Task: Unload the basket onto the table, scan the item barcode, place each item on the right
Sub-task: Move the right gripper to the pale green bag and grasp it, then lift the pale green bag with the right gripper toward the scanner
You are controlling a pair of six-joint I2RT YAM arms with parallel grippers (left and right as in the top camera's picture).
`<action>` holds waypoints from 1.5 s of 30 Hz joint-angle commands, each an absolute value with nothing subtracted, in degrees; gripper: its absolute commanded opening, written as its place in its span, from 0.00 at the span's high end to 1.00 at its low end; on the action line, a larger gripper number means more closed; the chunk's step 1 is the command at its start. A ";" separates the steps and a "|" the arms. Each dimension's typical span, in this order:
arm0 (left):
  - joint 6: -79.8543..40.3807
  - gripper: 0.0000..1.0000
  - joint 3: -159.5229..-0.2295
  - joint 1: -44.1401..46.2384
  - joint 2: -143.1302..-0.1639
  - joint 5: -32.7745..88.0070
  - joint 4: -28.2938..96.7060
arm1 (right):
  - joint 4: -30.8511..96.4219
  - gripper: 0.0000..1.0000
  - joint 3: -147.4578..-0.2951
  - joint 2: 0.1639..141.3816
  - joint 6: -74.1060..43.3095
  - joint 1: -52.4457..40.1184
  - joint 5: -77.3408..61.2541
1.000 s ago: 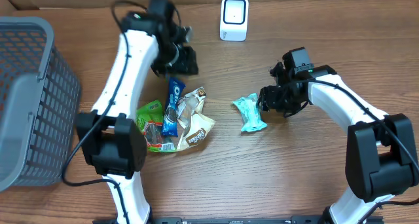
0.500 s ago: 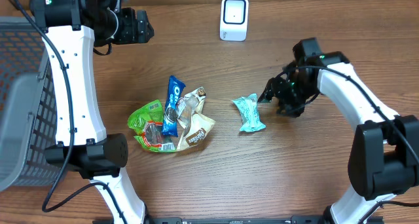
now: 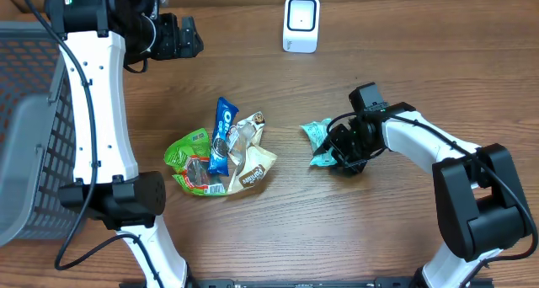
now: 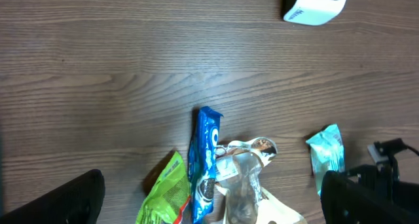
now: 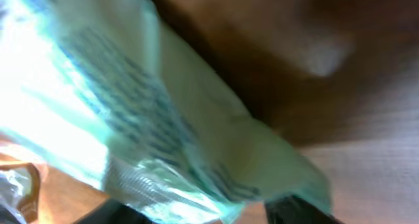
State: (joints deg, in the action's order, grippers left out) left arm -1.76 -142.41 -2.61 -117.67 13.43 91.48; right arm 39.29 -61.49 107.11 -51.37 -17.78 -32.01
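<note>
Looking down from overhead, the teal snack packet (image 3: 318, 141) lies on the wooden surface (image 3: 379, 229) below and slightly right of the white scanner (image 3: 301, 24). The right end effector (image 3: 338, 149) sits at the packet's right edge; whether it pinches the packet I cannot tell. The left end effector (image 3: 189, 40) hangs well left of the scanner. In the left wrist view its fingers (image 4: 62, 201) stand spread wide, and the Oreo packet (image 4: 204, 160) lies below-left of the scanner. In the right wrist view the teal packet fills about the left half of the frame, blurred.
</note>
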 commanded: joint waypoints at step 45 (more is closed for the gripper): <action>-2.79 0.00 -141.86 -2.22 -117.38 13.28 91.48 | 36.25 0.10 -72.34 118.17 -1.85 0.60 -41.47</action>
State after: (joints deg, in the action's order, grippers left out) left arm -1.78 -142.15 -2.61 -117.67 13.41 91.53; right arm 36.93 -72.29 114.67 -6.55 1.13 -34.24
